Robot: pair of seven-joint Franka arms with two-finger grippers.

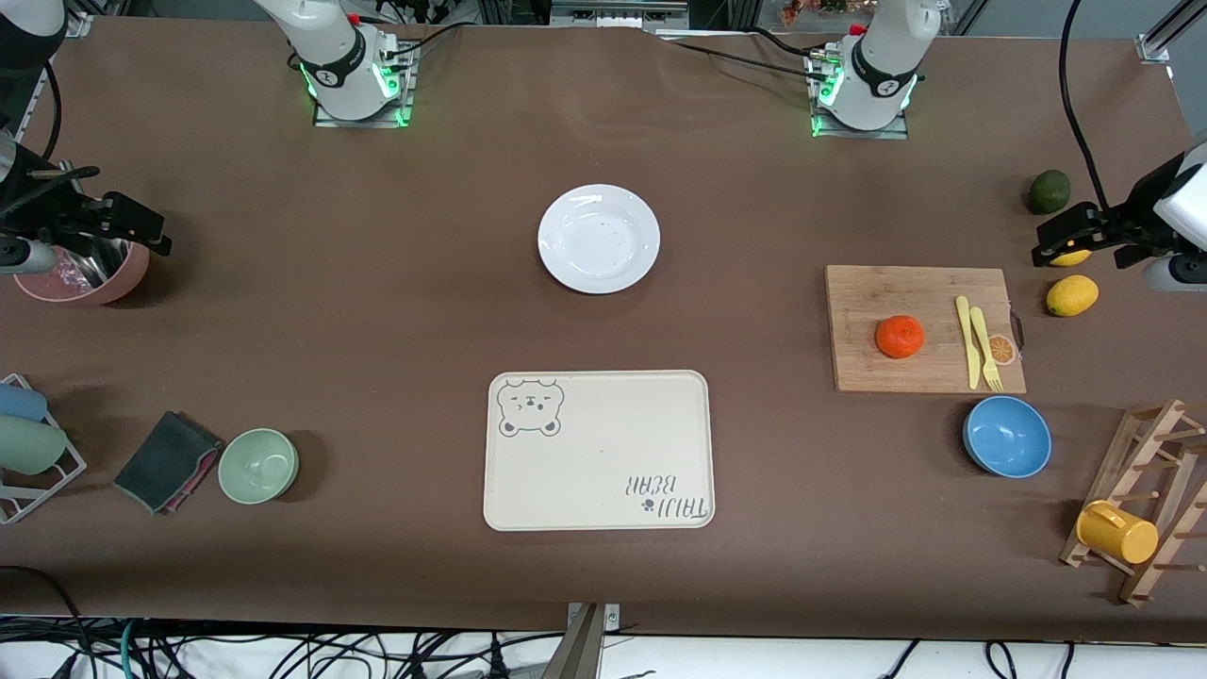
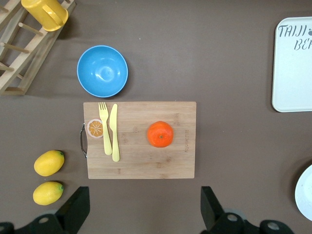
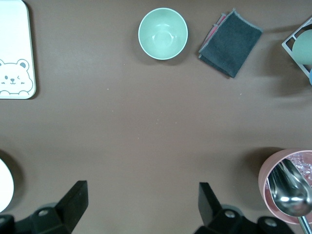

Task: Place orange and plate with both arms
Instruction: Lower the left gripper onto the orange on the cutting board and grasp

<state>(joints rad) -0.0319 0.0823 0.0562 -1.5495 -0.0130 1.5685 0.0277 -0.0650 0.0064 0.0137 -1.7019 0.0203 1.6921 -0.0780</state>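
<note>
The orange lies on a wooden cutting board toward the left arm's end of the table; it also shows in the left wrist view. The white plate lies mid-table, farther from the front camera than the bear-print tray. My left gripper is open and empty, high over a lemon beside the board; in its wrist view the fingers stand wide apart. My right gripper is open and empty over a pink bowl, far from the plate, whose edge shows in the right wrist view.
A yellow knife and fork lie on the board. A blue bowl, two lemons, a dark green fruit and a wooden rack with a yellow cup are near it. A green bowl and a dark cloth lie toward the right arm's end.
</note>
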